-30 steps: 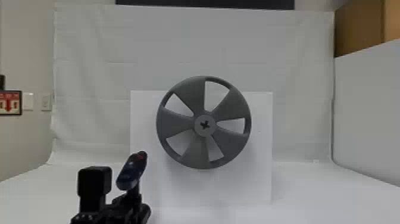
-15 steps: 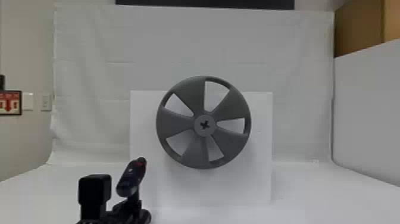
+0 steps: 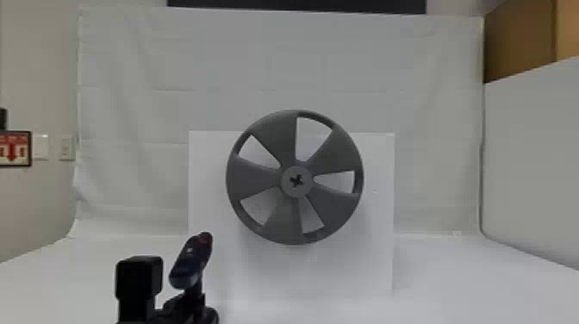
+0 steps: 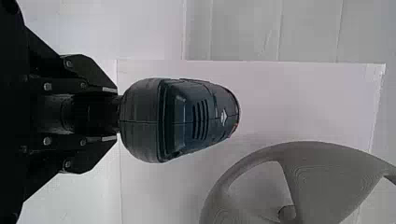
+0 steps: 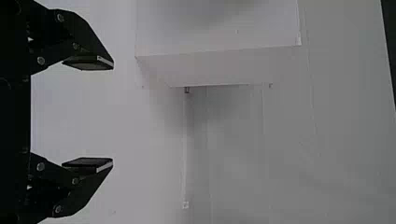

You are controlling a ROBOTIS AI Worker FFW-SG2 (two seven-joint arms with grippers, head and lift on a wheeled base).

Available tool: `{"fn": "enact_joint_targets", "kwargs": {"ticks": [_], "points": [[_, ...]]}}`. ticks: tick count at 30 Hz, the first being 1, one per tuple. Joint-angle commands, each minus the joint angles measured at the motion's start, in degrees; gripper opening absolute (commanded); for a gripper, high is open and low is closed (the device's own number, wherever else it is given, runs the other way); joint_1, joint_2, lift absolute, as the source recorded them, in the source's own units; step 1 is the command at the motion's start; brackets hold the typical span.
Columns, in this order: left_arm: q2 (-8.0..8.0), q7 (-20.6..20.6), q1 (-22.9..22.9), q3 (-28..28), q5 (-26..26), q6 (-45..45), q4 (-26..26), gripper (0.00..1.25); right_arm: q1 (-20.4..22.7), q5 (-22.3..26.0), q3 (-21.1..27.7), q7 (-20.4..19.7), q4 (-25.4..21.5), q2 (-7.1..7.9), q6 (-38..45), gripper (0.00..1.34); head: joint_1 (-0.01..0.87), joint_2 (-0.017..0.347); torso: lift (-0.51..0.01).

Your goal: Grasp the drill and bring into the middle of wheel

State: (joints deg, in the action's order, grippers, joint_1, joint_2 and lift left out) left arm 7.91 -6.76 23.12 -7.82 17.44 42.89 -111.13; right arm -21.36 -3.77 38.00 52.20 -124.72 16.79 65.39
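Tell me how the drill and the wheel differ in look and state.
The drill is dark blue and black; the wheel is grey. The drill has a compact, rounded body, while the wheel is a broad disc with openings between its spokes. The left gripper holds the drill; the wheel stands upright before a white board.

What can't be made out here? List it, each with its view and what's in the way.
- Front tip of the drill: left wrist view, behind its own body; head view, too small to tell whether a bit is fitted.
- Gripped part of the handle: left wrist view, covered by the left gripper's jaws.
- Mounting between wheel and white board: head view, behind the wheel.
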Motion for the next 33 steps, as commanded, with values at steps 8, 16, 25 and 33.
{"fn": "enact_joint_targets", "kwargs": {"ticks": [8,16,25,33], "points": [[-0.09,0.0,0.0,0.0,-0.1,0.0,0.3,0.03,0.0,0.0,0.0,0.0,0.0,-0.09,0.0,0.82,0.0,0.0,-0.406],[-0.09,-1.7,-0.3,0.1,0.9,-0.4,0.7,0.26,-0.1,-0.1,-0.3,0.0,0.1,-0.09,0.0,0.82,0.0,0.0,-0.406],[-0.09,-1.8,-0.6,0.6,1.3,-1.8,1.1,0.71,-0.1,-0.1,-0.6,0.0,0.2,-0.09,0.0,0.82,0.0,0.0,-0.406],[-0.09,-1.8,-0.5,0.8,1.8,-1.8,1.4,1.25,0.0,-0.1,-0.6,0.0,0.3,0.0,0.0,0.81,0.0,0.0,-0.406]]}}
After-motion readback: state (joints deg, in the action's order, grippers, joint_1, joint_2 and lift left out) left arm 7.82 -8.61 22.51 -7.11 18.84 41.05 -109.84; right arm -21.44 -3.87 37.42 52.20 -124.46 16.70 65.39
